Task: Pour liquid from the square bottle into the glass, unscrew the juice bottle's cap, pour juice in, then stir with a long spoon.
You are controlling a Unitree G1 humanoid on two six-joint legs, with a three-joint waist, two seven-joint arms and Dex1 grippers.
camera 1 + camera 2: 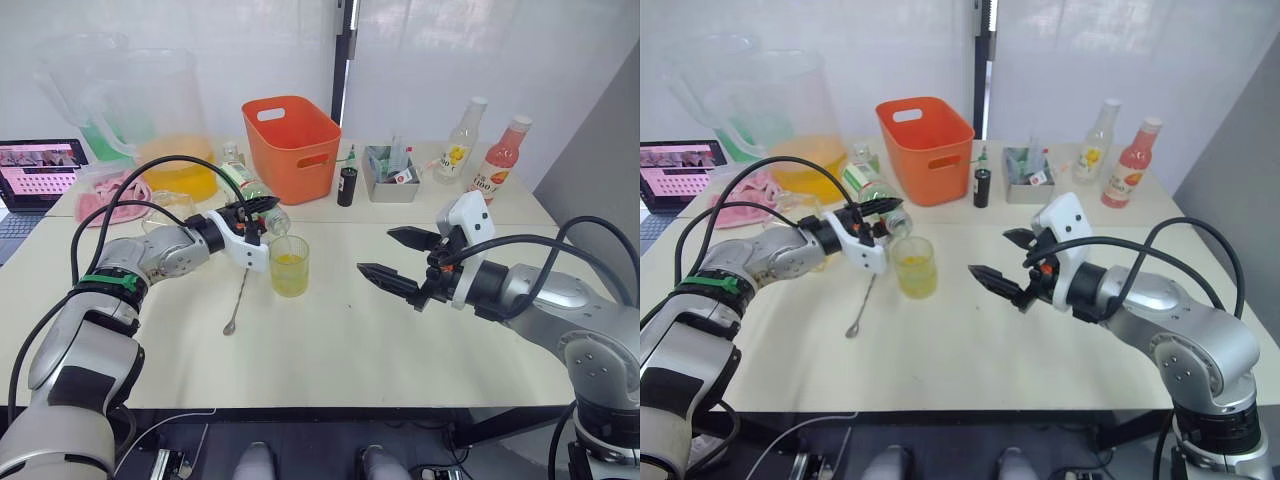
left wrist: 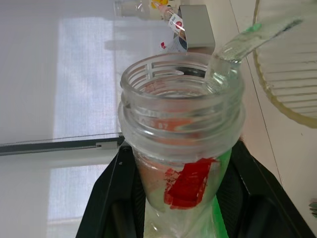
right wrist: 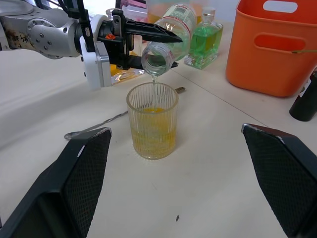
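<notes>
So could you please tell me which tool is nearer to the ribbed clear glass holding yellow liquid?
Left. The left tool holds the tilted clear plastic juice bottle right above the ribbed clear glass, pouring. The right tool hovers open, apart on the glass's other side.

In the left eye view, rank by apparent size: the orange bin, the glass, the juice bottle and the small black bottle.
Largest to smallest:
1. orange bin
2. glass
3. juice bottle, tilted in the left gripper and partly hidden, so its rank against the glass is unsure
4. small black bottle, farther back, so possibly under-ranked
</notes>
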